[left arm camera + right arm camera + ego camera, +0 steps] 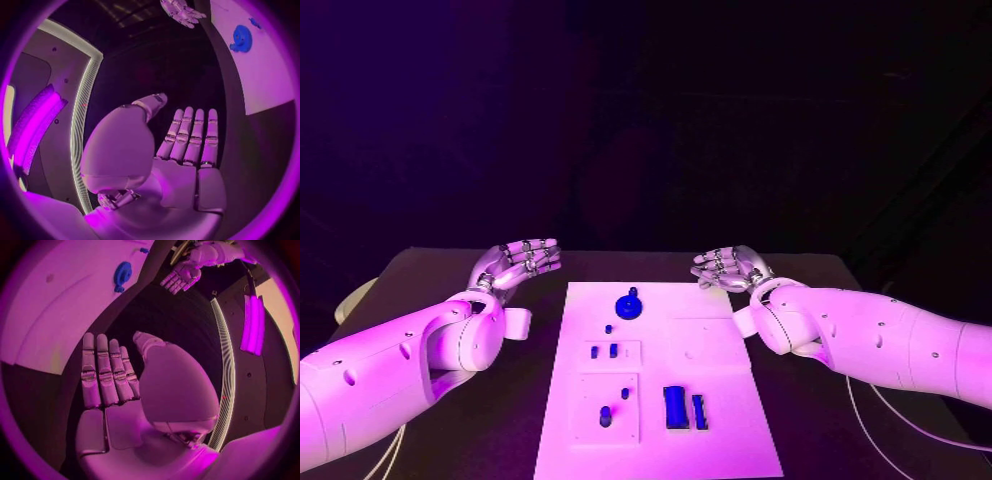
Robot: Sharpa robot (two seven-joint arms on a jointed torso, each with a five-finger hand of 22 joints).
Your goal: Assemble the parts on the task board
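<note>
The white task board (711,345) lies in the middle of the black table. A round blue part (629,304) sits near its far end, also seen as the round blue part (241,38) and the round blue part (122,274). Small blue pegs (603,351) stand mid-board, and two dark blue bars (684,408) lie near its front end. My left hand (516,262) hovers left of the board's far corner, flat and empty, with fingers straight (187,135). My right hand (730,267) hovers by the far right corner, likewise flat and empty (106,372).
The black table (430,280) extends on both sides of the board. My white forearms (877,340) lie along the board's left and right flanks. Each wrist view catches the opposite hand (181,11) (181,276) across the board.
</note>
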